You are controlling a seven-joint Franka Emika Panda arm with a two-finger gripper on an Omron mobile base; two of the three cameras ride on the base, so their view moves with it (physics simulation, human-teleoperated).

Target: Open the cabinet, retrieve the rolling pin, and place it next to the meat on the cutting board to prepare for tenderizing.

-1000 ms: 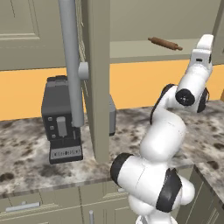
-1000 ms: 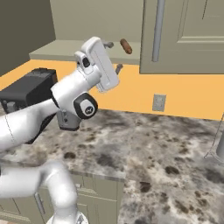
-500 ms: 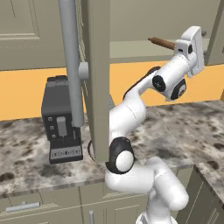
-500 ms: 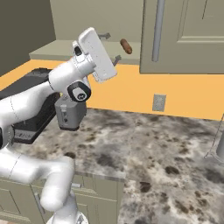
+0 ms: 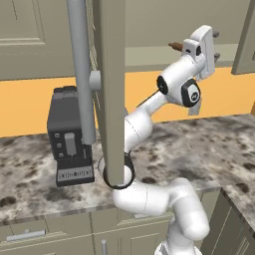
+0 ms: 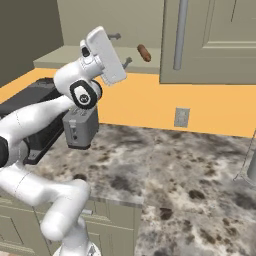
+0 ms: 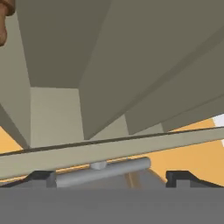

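The gripper (image 6: 121, 49) is raised to the level of the cabinet (image 6: 210, 40) shelf, with its two dark fingers (image 6: 115, 36) spread fully apart and nothing between them. It stands at the front edge of the open compartment, near the rolling pin (image 6: 144, 52) but apart from it. The rolling pin is a slim brown wooden cylinder lying on the pale taupe shelf inside the cabinet; in the left base view only one brown end (image 5: 174, 46) projects past the white hand. In the hand view a brown rounded shape at the upper left corner may be the same item; this cannot be confirmed. The cabinet door (image 5: 110, 84) is swung open and seen edge-on in the left base view, with a long vertical grey bar handle (image 5: 80, 69) of round section mounted on a short standoff. The adjacent door is shut and has a recessed panel. Below the cabinet, the wall (image 6: 150, 107) is flat orange and carries a grey outlet plate (image 6: 182, 118). The countertop (image 6: 190, 175) is mottled grey-brown stone over taupe drawer fronts (image 5: 30, 234). A black boxy appliance (image 5: 68, 137) stands on the counter against the wall.
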